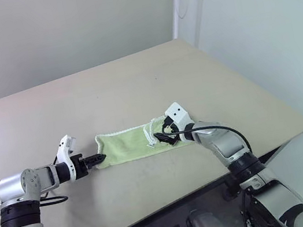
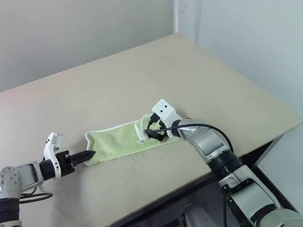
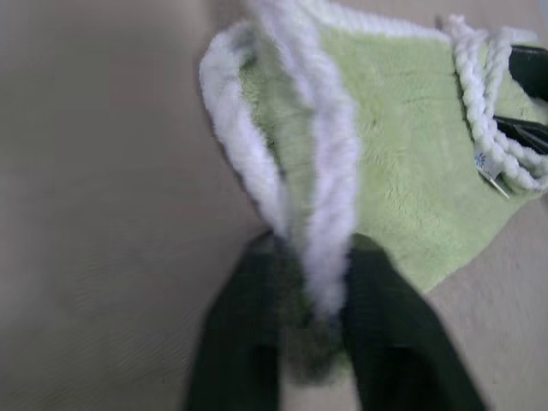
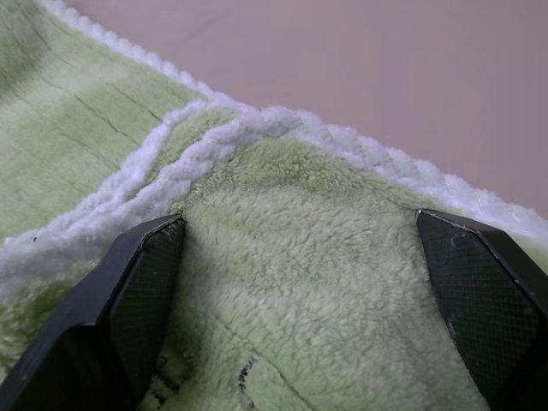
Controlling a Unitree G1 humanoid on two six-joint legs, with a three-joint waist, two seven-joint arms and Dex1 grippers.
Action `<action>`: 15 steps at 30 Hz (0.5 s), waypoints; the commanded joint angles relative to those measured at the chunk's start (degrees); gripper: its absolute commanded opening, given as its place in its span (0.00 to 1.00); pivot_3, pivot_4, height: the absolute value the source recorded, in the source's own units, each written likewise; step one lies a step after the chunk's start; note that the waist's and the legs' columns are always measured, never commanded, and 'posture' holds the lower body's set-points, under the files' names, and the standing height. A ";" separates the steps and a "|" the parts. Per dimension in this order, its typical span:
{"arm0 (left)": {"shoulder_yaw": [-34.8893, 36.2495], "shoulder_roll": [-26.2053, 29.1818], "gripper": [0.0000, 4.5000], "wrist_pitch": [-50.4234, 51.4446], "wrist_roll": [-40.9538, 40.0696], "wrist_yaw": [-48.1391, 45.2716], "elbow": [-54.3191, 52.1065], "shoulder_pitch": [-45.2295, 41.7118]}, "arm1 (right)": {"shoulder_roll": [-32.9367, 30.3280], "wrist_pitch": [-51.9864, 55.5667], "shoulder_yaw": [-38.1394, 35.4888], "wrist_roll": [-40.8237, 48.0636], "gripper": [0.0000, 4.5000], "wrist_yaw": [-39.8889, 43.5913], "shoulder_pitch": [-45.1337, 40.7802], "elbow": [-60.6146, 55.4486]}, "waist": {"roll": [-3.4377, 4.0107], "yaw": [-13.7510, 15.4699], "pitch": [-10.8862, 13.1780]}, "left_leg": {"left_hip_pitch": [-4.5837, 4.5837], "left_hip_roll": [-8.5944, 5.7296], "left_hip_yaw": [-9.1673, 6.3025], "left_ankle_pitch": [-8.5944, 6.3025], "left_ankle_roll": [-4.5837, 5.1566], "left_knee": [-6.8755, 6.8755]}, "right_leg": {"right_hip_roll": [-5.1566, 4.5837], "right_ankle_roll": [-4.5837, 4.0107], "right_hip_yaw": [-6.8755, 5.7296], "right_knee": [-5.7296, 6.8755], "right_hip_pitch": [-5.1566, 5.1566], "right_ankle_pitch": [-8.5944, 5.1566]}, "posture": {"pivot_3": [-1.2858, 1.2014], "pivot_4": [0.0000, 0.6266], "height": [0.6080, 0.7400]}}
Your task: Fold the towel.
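Green towel [image 1: 127,146]: one; end effectors: two.

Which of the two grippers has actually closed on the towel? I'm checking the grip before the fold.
The left gripper: its fingers pinch the towel by its white edge. The right gripper stands open over the other end.

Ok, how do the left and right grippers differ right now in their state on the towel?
The left gripper is shut on the towel, pinching its white-edged end; the right gripper stands open, fingers spread wide over the cloth. The left gripper sits at the towel's left end, the right gripper at the opposite end, by the folded-over flap. Both are at table level, pointing toward each other.
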 commanded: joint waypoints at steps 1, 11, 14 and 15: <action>-0.24 -0.08 0.01 0.24 -0.75 -0.76 0.16 -1.19 | 0.21 -0.37 -0.95 -0.79 1.00 -0.59 -0.01 -1.18 | 0.00 -0.06 0.00 | 0.00 0.00 -0.01 0.00 0.00 0.00 | 0.01 0.00 0.00 0.02 -0.01 0.00 | 0.52 0.00 1.00; 2.89 7.83 0.01 -2.85 0.19 -2.43 -0.33 -0.29 | -0.97 -2.08 -2.48 2.29 1.00 3.53 2.57 -7.23 | -0.09 -0.48 0.06 | -0.06 0.01 -0.02 0.00 0.00 -0.11 | 0.02 0.00 0.00 0.01 -0.15 -0.01 | 0.52 0.00 1.00; 4.15 11.78 0.01 -2.84 -0.68 -4.40 -1.96 0.92 | -1.90 -2.11 -2.91 5.04 1.00 7.70 3.99 -11.61 | -0.23 -1.36 0.18 | -0.09 0.02 -0.02 0.00 0.00 -0.18 | 0.03 0.01 0.00 0.01 -0.21 -0.02 | 0.52 0.00 1.00; 4.39 12.67 0.01 -2.99 -0.88 -4.92 -2.14 1.27 | -2.05 -2.12 -3.03 5.65 1.00 8.50 4.25 -12.55 | -0.23 -1.60 0.18 | -0.11 0.03 -0.02 0.00 0.00 -0.21 | 0.03 0.02 -0.01 0.01 -0.25 -0.03 | 0.52 0.00 1.00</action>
